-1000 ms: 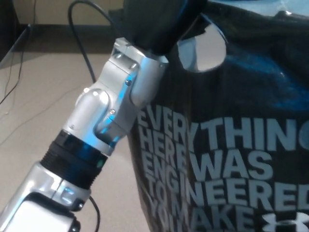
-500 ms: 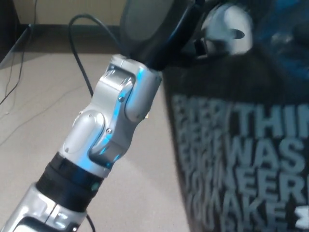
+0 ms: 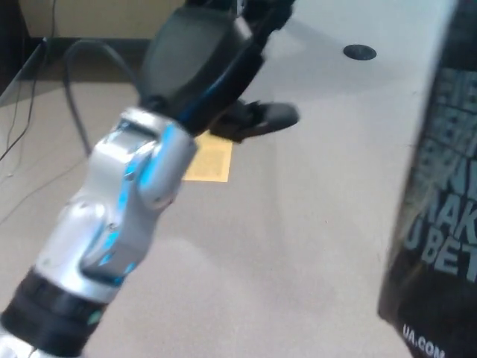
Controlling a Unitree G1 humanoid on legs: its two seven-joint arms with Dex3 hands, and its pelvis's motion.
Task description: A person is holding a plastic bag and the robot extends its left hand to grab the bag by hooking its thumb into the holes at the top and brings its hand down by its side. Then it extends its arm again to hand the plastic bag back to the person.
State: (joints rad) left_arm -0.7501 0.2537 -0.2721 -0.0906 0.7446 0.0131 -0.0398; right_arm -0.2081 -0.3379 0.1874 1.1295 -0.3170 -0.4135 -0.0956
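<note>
Below me spreads a pale beige carpeted floor (image 3: 298,224). A flat yellow paper square (image 3: 210,160) lies left of centre, a small dark round disc (image 3: 360,52) toward the upper right, and thin black cables (image 3: 22,112) trail along the left edge.

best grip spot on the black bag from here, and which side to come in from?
Probably the handle hole at the top, but it is out of frame: only the bag's printed lower side shows at the right edge. The left hand sits clear of it to the left, so I would come in from the bag's left, thumb hooked through the hole.
</note>
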